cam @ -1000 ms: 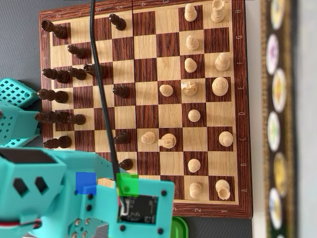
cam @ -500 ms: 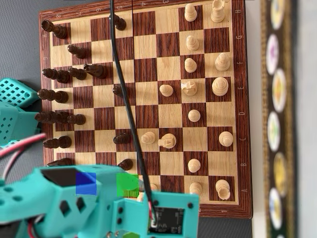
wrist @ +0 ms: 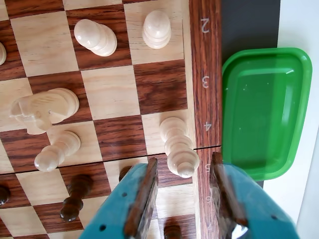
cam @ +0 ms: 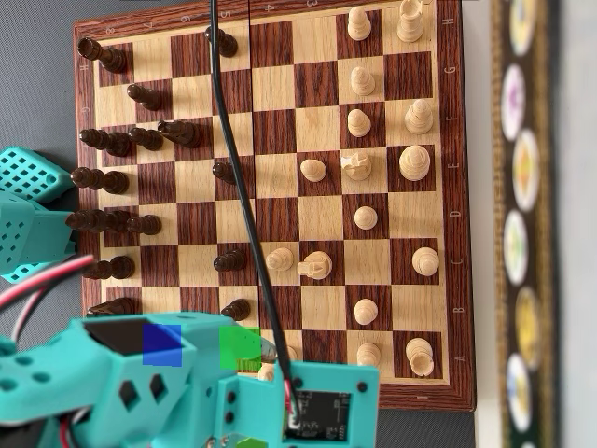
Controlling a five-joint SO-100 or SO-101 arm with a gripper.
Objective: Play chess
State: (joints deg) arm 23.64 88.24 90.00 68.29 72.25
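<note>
Light chess piece (wrist: 177, 144): edge file of the chessboard (wrist: 207, 89), on a pale square by the numbered border, head pointing between the fingers. Appears upright; not touched.
Hand (wrist: 182, 172): spread, empty, straddling the piece's head.
Risk: likely tipping or skidding toward the border if one finger lands first; tall, narrow, smooth.
Neighbours: dark pawn (wrist: 75, 196) and light pawn (wrist: 55, 152) on the view's left, apart.
Open room: bare squares above the piece; green tray (wrist: 266, 109) just off the board on the counter.
</note>
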